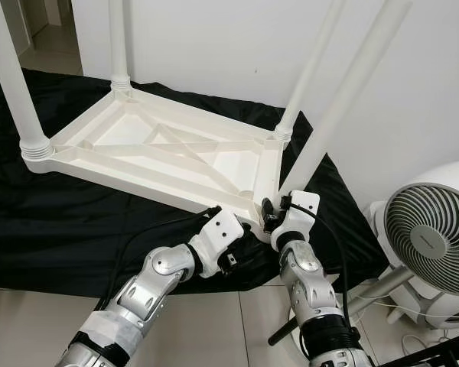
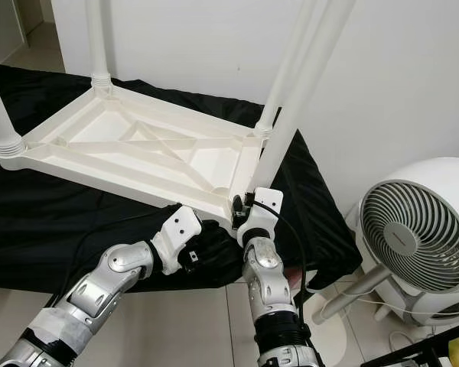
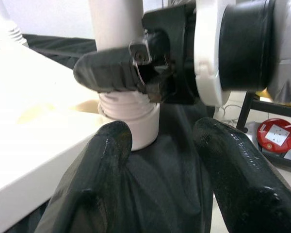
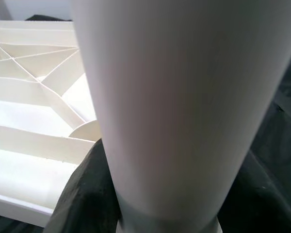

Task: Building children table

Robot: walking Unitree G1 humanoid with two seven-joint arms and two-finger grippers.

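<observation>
A white plastic table [image 1: 138, 177] lies upside down on a black cloth [image 1: 53, 229]. Three legs stand up from its far and left corners. At the near right corner stands a fourth white leg [image 1: 352, 92], leaning right, its ribbed base [image 3: 128, 114] at the corner socket. My right gripper [image 1: 271, 214] is shut on this leg just above the base, a black finger on each side of it [image 4: 82, 194]. My left gripper [image 3: 162, 131] is open, low beside the same corner over the cloth, pointing at the leg's base with nothing between its fingers.
A white floor fan [image 1: 432, 241] stands on the tiles to the right, close to my right arm. A white wall runs behind the table. A red and white object [image 3: 277, 136] lies on the floor beyond the cloth's edge.
</observation>
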